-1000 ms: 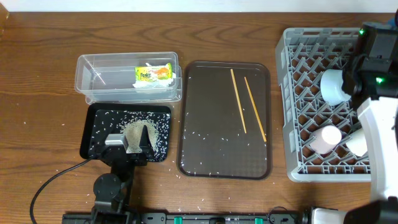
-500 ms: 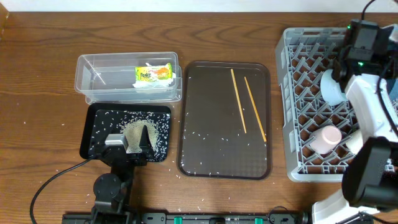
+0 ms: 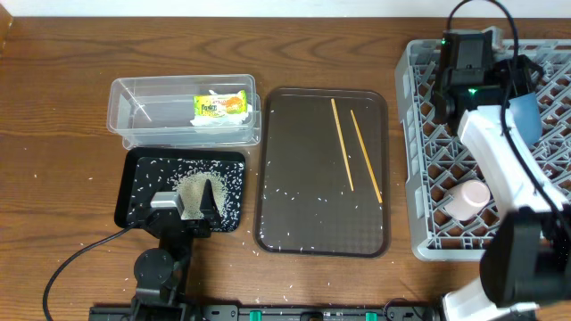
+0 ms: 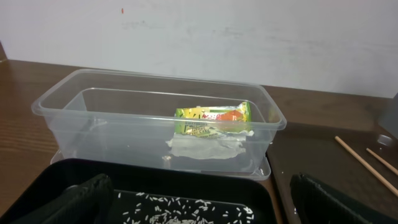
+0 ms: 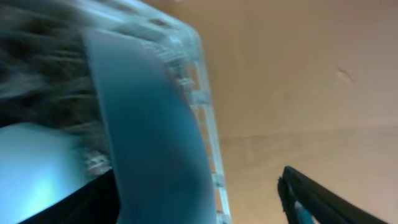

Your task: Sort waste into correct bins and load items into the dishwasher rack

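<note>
A dark-blue plate [image 3: 528, 114] stands on edge in the back right of the light-grey dishwasher rack [image 3: 419, 160]. In the right wrist view the blurred plate [image 5: 149, 124] lies between the wide-apart fingers of my right gripper [image 5: 199, 208], against the left one; the gripper is open. A pink cup [image 3: 469, 198] lies in the rack's front. Two chopsticks [image 3: 343, 143] rest on the brown tray [image 3: 277, 178]. My left gripper [image 3: 191, 201] hangs open over the black tray [image 3: 134, 183] of rice [image 4: 180, 214]. The snack wrapper [image 4: 214, 117] and napkin [image 4: 205, 147] lie in the clear tub [image 3: 129, 111].
Loose rice grains [image 3: 294, 192] dot the brown tray and the table near the black tray. A pale white vessel [image 5: 31, 168] sits in the rack beside the plate. My right arm [image 3: 500, 169] stretches across the rack from the front.
My right gripper's jaws have opened and its wrist has swung left along the rack's back. The blue plate now shows standing in the rack. The left arm has not moved.
</note>
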